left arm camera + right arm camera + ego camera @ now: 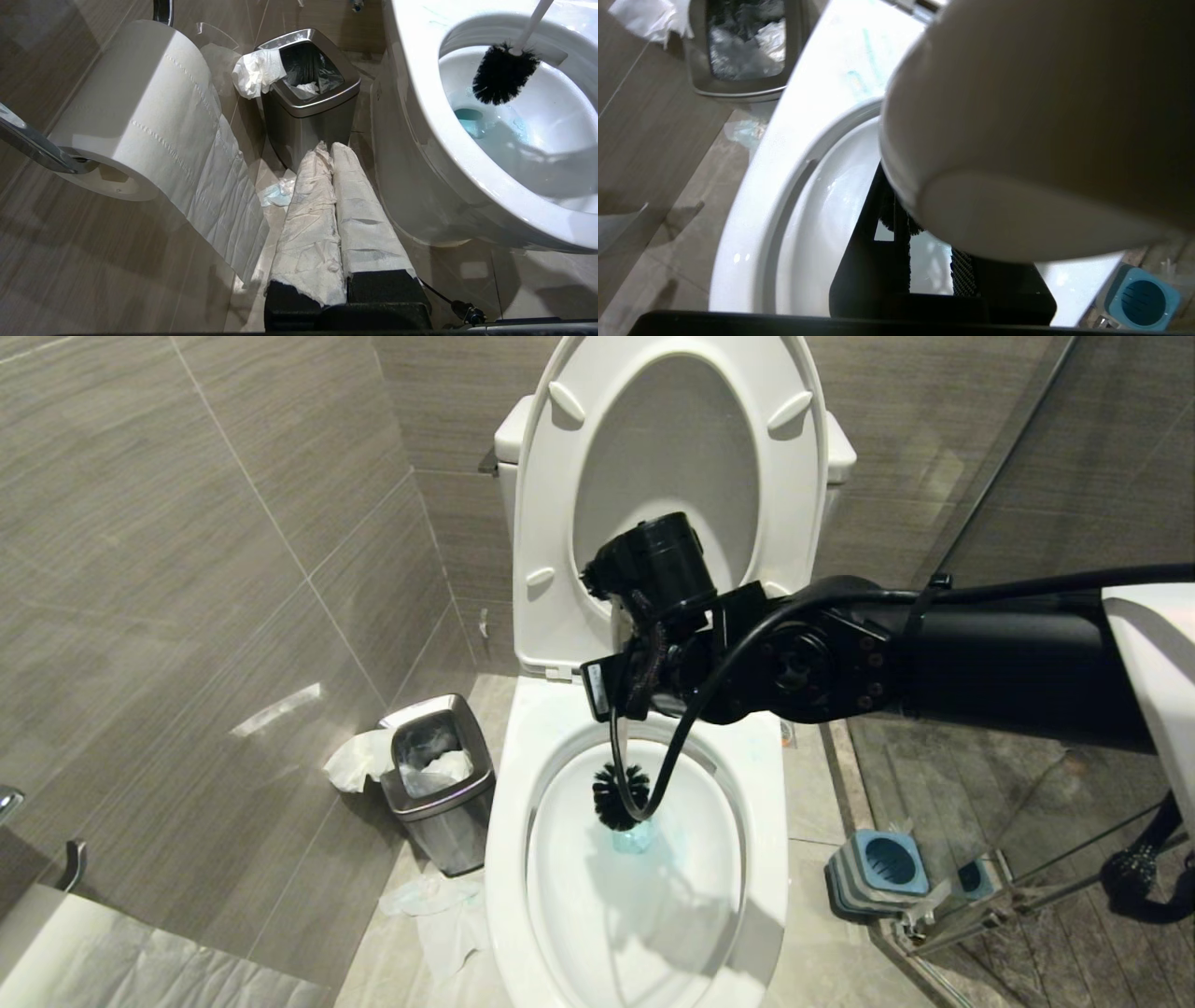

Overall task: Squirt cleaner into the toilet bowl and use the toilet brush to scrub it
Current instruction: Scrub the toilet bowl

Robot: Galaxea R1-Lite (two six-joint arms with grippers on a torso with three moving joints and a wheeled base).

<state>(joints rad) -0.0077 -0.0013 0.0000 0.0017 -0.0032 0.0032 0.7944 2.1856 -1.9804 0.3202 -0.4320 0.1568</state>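
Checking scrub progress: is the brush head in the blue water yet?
Apart. In the left wrist view the toilet brush bristles hang above the cleaner pool, white porcelain showing between them.

Grey-brown tiled walls (205, 551) meet a beige tiled floor (822, 952); a steel waste bin (439, 784) stands in the corner, a glass partition (1027, 803) opposite.

In the head view, the right arm's wrist covered the toilet brush (620, 795) handle, leaving only the black bristles showing. In the right wrist view, the blurred white handle end (1017, 130) filled most of the picture and hid the right gripper (920, 252) fingertips. The picture's edge cut off the blue brush holder (1141, 298) and the waste bin (738, 88).
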